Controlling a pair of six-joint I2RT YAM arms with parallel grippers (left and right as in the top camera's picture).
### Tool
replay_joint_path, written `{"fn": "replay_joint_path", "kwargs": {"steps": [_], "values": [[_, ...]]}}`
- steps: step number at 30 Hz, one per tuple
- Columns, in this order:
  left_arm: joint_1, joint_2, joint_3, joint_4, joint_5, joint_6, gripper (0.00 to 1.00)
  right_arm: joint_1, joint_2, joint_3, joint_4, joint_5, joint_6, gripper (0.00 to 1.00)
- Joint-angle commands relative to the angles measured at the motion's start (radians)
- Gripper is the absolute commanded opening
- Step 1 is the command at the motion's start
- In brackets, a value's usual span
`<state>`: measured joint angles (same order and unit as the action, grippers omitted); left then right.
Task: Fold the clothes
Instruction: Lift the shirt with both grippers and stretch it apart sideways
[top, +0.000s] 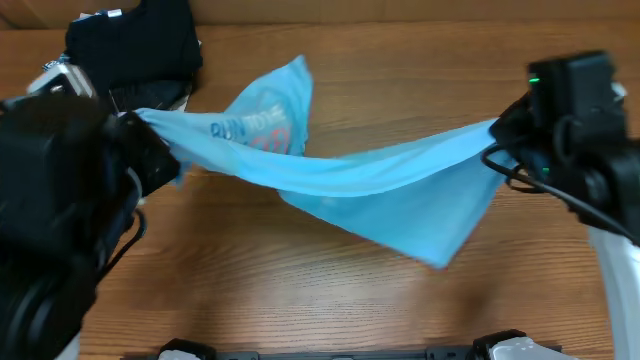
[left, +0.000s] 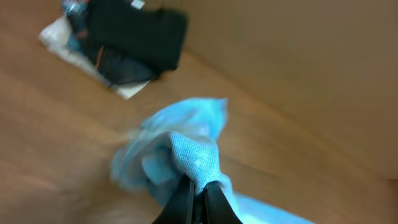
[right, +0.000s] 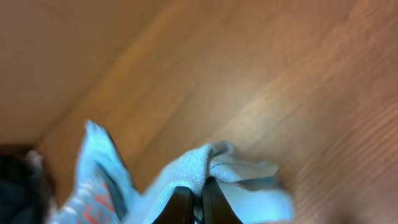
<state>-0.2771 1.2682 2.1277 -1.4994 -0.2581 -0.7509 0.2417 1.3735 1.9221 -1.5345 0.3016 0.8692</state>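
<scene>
Spanning wooden table (top: 300, 290) | blue T-shirt (top: 380, 180) | dark pile (top: 140, 40) back-left

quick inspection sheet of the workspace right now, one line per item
surface: wooden table, nothing spilled on it
job's things: sky-blue T-shirt strung between both arms, middle sagging, lettering showing
clutter: pile of dark garments at the far left corner
grippers: left fingers and right fingers each shut on bunched T-shirt fabric
cables: black cables loop beside both arms
surroundings: plain tan wall behind the table
</scene>
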Motion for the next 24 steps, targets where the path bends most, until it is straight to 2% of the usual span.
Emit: {"fn": "replay_joint_path", "kwargs": {"steps": [1, 11, 24], "values": [[-0.045, -0.013, 0.103, -0.017, -0.044, 0.023, 0.04, -0.008, -0.026, 0.161, -0.027, 0.023, -0.068, 0.04], [-0.078, -0.013, 0.331, -0.018, -0.037, 0.042, 0.04, -0.008, -0.026, 0.515, -0.114, 0.024, -0.102, 0.04], [-0.078, 0.086, 0.35, 0.116, -0.074, 0.11, 0.04, -0.008, 0.021, 0.528, -0.019, 0.18, -0.089, 0.04]]}}
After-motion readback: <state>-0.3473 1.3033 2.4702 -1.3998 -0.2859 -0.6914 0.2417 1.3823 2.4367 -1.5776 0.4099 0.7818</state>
